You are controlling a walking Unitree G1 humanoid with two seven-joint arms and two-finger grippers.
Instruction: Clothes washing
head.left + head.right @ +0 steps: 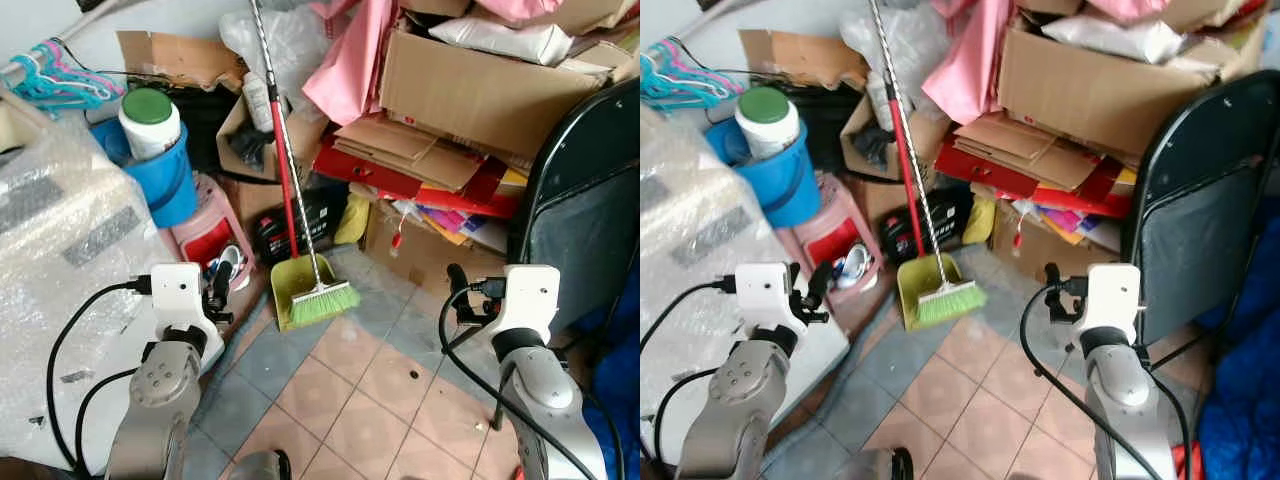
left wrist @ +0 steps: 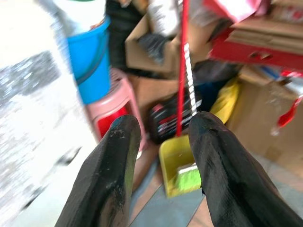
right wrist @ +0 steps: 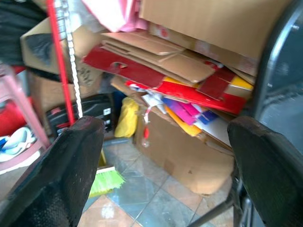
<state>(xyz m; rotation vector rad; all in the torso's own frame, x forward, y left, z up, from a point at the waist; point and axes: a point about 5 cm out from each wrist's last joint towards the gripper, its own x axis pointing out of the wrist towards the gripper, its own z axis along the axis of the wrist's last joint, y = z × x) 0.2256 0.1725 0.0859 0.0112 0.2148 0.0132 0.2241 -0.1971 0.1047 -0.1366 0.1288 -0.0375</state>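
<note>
A pink cloth (image 1: 350, 50) hangs over the pile of boxes at the back. To the left, a blue bucket (image 1: 165, 175) holds a white jar with a green lid (image 1: 150, 120), and turquoise and pink hangers (image 1: 55, 75) lie behind it. A big white thing in bubble wrap (image 1: 60, 250) stands at my left. My left gripper (image 1: 218, 288) is raised beside it, open and holding nothing (image 2: 164, 122). My right gripper (image 1: 457, 282) is raised near the chair, fingers wide open (image 3: 168, 127) and holding nothing.
A green broom and yellow-green dustpan (image 1: 310, 295) with a red handle (image 1: 285, 170) lean against the clutter ahead. A pink stool (image 1: 210, 235) stands by the bucket. Cardboard boxes (image 1: 470, 90) are stacked at the back, with a black folding chair (image 1: 580, 200) on the right. Tiled floor (image 1: 350, 390) lies between my arms.
</note>
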